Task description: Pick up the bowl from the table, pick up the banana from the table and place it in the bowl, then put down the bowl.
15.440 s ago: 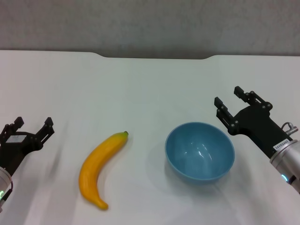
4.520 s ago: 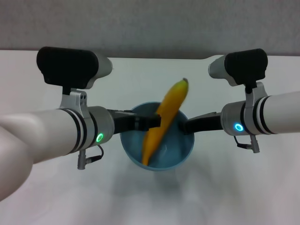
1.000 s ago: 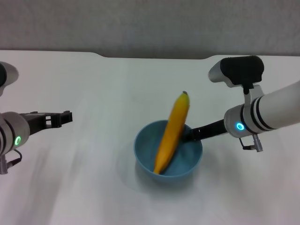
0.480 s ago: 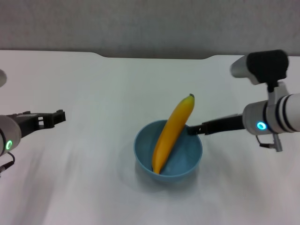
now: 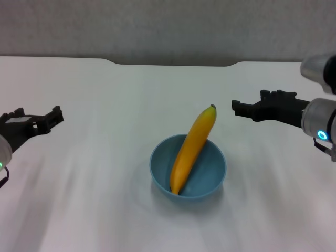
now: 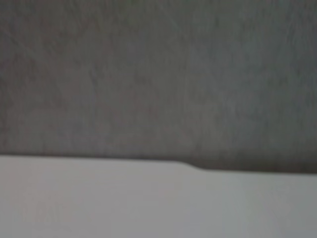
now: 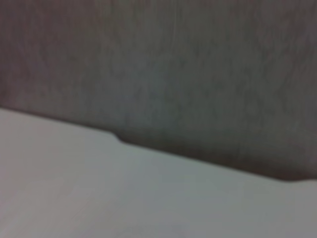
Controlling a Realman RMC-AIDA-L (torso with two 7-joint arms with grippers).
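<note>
The light-blue bowl (image 5: 212, 163) stands on the white table (image 5: 105, 199), a little right of the middle. The yellow-orange banana (image 5: 193, 145) leans in it, its lower end on the bowl's bottom and its stem tip sticking out over the far rim. My right gripper (image 5: 250, 102) is open and empty, apart from the bowl, to the right of the banana's tip and beyond the bowl. My left gripper (image 5: 37, 116) is open and empty at the table's left side, far from the bowl. Neither wrist view shows the bowl or the banana.
The table's notched far edge (image 5: 173, 64) meets a grey wall (image 5: 168, 26). The left wrist view shows only tabletop (image 6: 99, 198) and wall, and so does the right wrist view, with its tabletop (image 7: 74, 173) below the wall.
My right gripper has let go of the bowl's rim and drawn back to the right and away. My left gripper has moved further left. The bowl and banana stay put.
</note>
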